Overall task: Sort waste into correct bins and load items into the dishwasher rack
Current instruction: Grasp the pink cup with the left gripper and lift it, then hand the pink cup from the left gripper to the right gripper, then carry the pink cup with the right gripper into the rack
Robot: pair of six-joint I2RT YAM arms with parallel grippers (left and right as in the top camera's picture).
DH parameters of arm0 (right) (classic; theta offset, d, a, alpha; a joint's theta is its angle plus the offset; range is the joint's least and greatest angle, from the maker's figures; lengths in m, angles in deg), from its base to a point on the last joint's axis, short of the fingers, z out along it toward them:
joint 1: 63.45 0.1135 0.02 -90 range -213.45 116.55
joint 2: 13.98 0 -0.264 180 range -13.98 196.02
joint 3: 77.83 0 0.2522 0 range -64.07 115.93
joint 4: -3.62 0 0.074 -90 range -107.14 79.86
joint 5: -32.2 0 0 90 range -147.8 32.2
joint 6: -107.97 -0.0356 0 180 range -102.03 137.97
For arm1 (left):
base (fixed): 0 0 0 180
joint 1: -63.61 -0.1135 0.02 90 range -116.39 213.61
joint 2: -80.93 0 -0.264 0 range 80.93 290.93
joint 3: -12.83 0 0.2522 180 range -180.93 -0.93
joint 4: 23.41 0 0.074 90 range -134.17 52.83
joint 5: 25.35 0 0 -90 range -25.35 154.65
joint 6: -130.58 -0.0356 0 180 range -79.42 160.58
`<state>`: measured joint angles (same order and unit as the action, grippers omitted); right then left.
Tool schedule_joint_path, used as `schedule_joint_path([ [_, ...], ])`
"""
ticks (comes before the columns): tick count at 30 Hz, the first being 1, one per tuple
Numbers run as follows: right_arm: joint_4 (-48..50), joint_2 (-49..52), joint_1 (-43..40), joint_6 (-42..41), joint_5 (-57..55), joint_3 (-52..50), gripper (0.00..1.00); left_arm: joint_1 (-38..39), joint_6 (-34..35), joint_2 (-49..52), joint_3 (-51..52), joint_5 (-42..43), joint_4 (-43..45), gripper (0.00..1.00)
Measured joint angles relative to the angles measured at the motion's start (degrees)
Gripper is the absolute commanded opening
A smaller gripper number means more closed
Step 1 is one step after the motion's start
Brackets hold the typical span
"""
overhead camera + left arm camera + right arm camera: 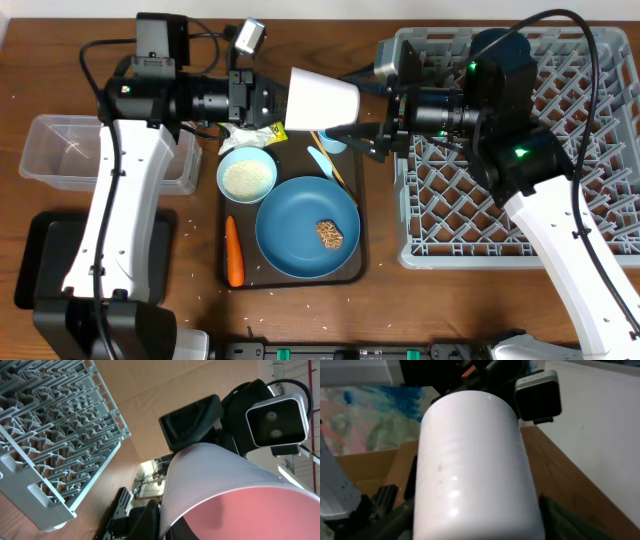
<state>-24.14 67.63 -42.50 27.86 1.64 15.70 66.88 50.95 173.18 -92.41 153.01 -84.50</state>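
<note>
The pale pink cup (322, 98) hangs on its side in the air between my two grippers, mouth toward the left arm. My left gripper (278, 100) is shut on its rim; the left wrist view shows the pink inside (250, 515). My right gripper (365, 118) is open, one finger on each side of the cup's base, and the cup (475, 465) fills its wrist view. Below are the dark-blue plate (295, 215) with the brown lump (330, 235), the light blue bowl (247, 176) of rice, the carrot (233, 250), the wrapper (265, 133), the napkin (234, 140), the light blue cup (333, 144), the utensil (321, 161) and the chopsticks (335, 172).
The grey dishwasher rack (590, 150) stands at the right, under the right arm; it also shows in the left wrist view (60, 435). The clear tub (55, 150) and the black tray (40, 262) lie at the left. The dishes sit on a dark brown serving tray (360, 262).
</note>
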Motion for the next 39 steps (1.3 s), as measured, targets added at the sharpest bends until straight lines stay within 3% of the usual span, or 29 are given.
schedule_joint_path([
  [6,0.11,0.00,0.00,-0.98,0.17,0.00,0.51,-0.04,0.11,0.00,0.00,0.04,0.07,0.09],
  [7,0.09,0.00,0.00,-1.36,0.15,0.00,0.50,-0.07,0.07,0.00,0.00,0.02,0.07,0.17],
  [8,0.09,0.00,0.00,-1.53,0.11,0.00,0.49,-0.04,-0.15,0.00,0.00,0.02,0.17,0.35],
  [10,0.02,0.02,0.00,-1.99,0.02,0.00,0.47,-0.04,0.13,0.00,0.00,0.22,0.24,0.53],
  [15,-0.04,0.02,0.00,-3.72,-0.11,0.00,0.46,-0.04,0.11,0.00,0.00,0.04,0.28,0.69],
  [21,-1.22,-0.04,-0.07,-5.86,-1.70,0.00,0.45,-0.07,0.17,0.00,0.00,-3.32,0.20,0.76],
  [26,-6.54,-1.31,-1.53,-8.96,-9.05,0.00,0.45,-0.79,0.13,0.00,0.00,-12.11,0.20,0.78],
  [31,-15.67,-4.72,-7.06,-12.35,-18.97,0.00,0.41,-2.86,0.17,0.00,0.00,-22.25,0.22,0.78],
  [39,-36.26,-10.71,-21.86,-18.05,-36.41,0.09,0.43,-4.61,0.17,0.00,0.00,-29.40,-0.37,0.79],
])
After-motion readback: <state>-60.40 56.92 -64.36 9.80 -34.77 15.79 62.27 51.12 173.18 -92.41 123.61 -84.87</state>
